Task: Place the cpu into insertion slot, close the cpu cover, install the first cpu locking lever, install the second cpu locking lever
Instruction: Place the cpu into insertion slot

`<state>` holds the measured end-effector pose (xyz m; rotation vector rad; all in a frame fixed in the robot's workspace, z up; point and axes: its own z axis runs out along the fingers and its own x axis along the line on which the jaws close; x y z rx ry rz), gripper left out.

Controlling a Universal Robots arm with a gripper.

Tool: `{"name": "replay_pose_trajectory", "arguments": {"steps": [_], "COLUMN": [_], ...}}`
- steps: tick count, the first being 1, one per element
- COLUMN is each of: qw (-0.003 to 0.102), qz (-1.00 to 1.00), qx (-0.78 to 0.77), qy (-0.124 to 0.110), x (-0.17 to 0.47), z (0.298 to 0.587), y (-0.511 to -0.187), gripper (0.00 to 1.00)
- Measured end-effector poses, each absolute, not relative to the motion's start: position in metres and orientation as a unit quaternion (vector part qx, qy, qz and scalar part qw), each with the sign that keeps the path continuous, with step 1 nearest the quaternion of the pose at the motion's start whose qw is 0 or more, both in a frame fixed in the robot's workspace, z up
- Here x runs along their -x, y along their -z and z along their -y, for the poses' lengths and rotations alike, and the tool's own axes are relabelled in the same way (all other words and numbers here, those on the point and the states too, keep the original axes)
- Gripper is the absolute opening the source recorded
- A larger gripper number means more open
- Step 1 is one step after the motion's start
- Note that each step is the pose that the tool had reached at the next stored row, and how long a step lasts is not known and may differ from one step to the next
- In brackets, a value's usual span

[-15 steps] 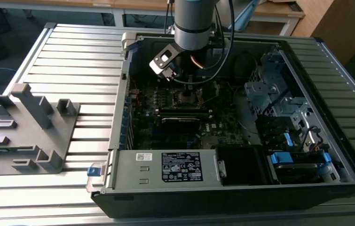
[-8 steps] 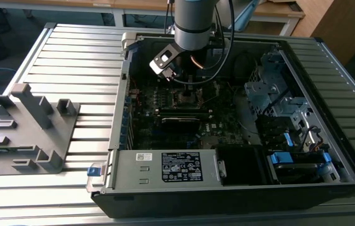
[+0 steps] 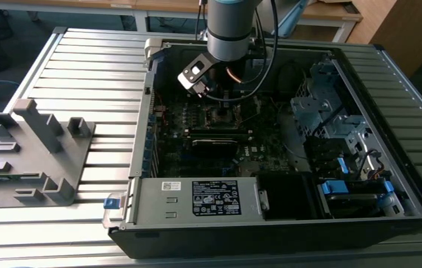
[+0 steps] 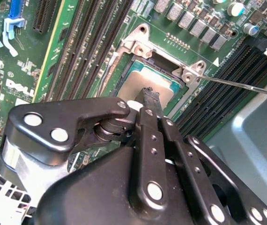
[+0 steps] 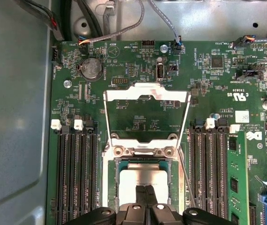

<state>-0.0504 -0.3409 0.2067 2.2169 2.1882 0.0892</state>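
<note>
Jaws: mine are drawn together, the two black fingertips (image 5: 141, 197) side by side with barely a seam between them and gripping nothing. They sit over about the middle of the cpu's top; I cannot tell whether they touch it.
Cpu (image 5: 143, 180): flat square with a dull grey metal top, lying apparently level inside the insertion slot (image 5: 107, 185). Placing looks done.
Insertion slot: square socket with a silver rim and screw heads at the hinge side. It sits between banks of long black memory slots (image 5: 75, 173), in the far half of the case in the exterior view.
Cpu cover (image 5: 146, 92): thin silver sheet frame with a windowed middle, swung open on its hinge. The green motherboard (image 5: 138, 65) shows through the window. Not yet closed.
Locking lever (image 4: 246, 87): slim bright wire rod, standing free past the slot's corner, unlatched.
Setting: open computer case (image 3: 195, 204) on a ribbed metal desk (image 3: 84, 67), with a grey moulded fixture (image 3: 32, 151) at the exterior view's left.
Risk, chip: I judge a sideways drag from my tips could nudge the cpu out of square, and a cover shut on a skewed chip would bend contacts.
Risk, cover: thin and springy; pushed off-centre it may twist or snap down.
Risk, lever: smooth round wire against narrow hard tips may slip and flick across the board.
</note>
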Motion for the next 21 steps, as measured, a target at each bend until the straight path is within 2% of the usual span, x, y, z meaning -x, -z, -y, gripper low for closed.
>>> {"name": "replay_pose_trajectory", "arguments": {"steps": [21], "qw": [0.012], "qz": [-0.702], "qx": [-0.711], "qy": [-0.029], "x": [0.0509], "z": [0.3402], "y": [-0.1984], "gripper": [0.11]}}
